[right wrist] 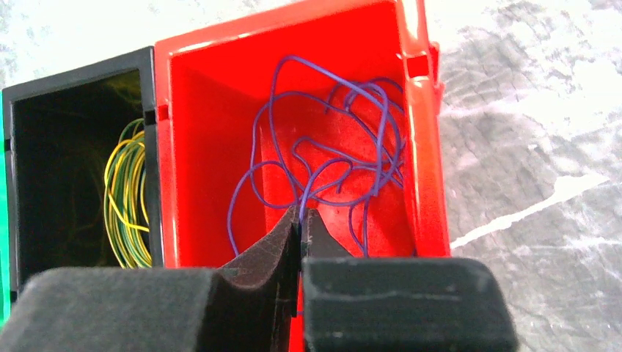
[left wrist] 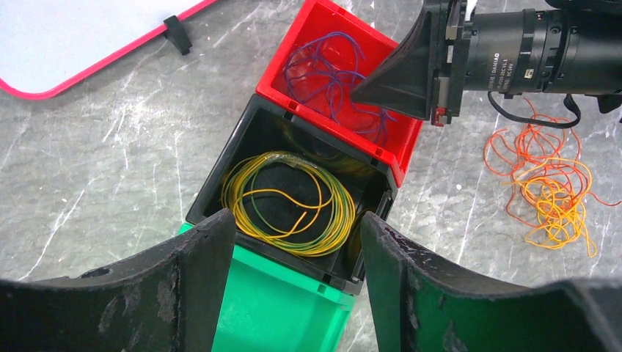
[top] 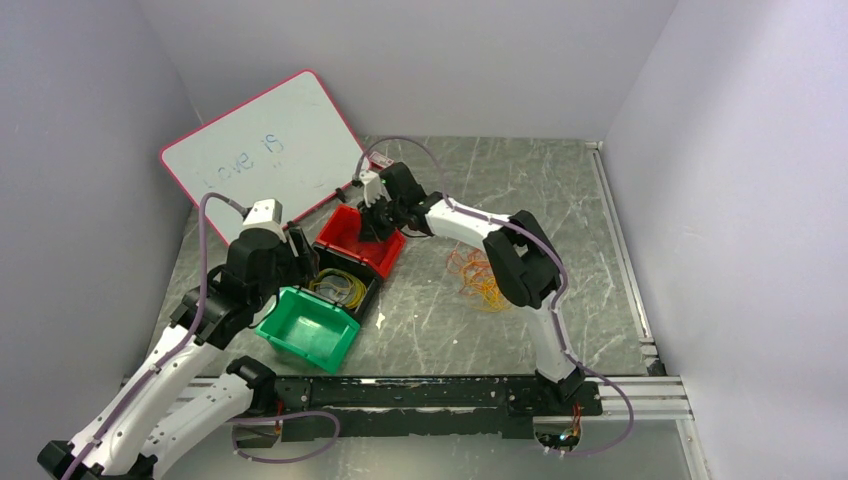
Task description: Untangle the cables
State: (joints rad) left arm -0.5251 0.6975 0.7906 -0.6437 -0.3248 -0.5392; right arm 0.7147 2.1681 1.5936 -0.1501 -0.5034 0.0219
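While left pincer (left wrist: 297, 227) gapes, right pincer (right wrist: 299, 220) seemingly nips a purple cable (right wrist: 381, 139) looping lengthwise along the red bin (right wrist: 198, 132).

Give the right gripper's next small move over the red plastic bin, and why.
Probably open the right gripper to let go of the thin purple wire: its jaws are pinched shut on a strand just above the red plastic bin, where the rest of that wire already lies in loose loops.

Robot lab, plain partitions (top: 60, 150), whiteboard (top: 262, 140)
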